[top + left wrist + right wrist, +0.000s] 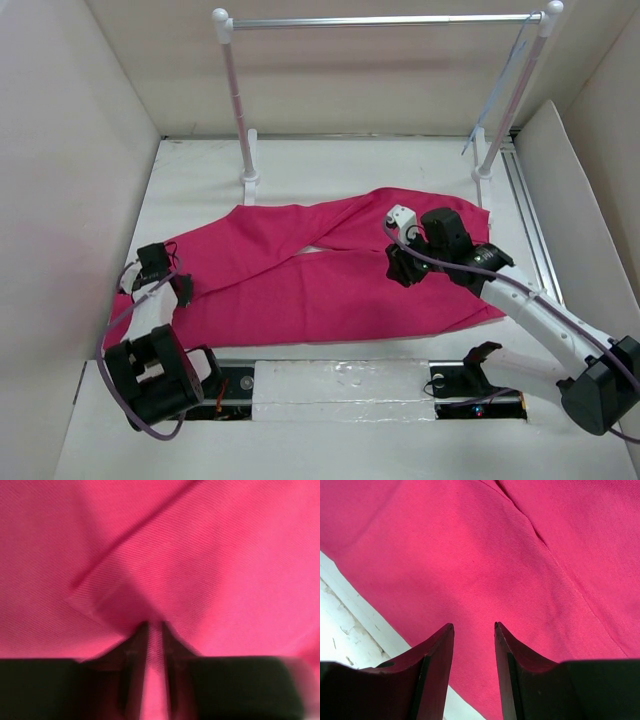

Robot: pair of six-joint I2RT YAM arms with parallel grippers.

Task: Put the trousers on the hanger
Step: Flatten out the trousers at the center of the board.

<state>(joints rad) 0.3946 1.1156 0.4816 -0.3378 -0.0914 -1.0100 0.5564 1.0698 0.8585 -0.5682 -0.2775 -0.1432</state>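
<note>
Filling the centre of the top view, a white table (300,165) sits boxed in by plain white walls (80,150). A white-posted rack (236,100) stands along the frame's upper edge, its silver rail running across. The hanger (497,90) hangs at the upper right, just beside the rack's right post and well apart from the trousers (300,275). These lie spread flat across the middle of the table, from the left side to right of centre.

The left gripper (165,278) rests on their left end at the lower left. The right gripper (405,265) is over the cloth right of centre.

The wrist views show the jaws close up. The left fingers (137,647), though blurred, are pinched almost together over the cloth of the trousers. The right fingers (437,655) stand apart, holding nothing, above flat cloth, with bare table at that frame's lower left. The hanger and rack appear in the top view alone.
</note>
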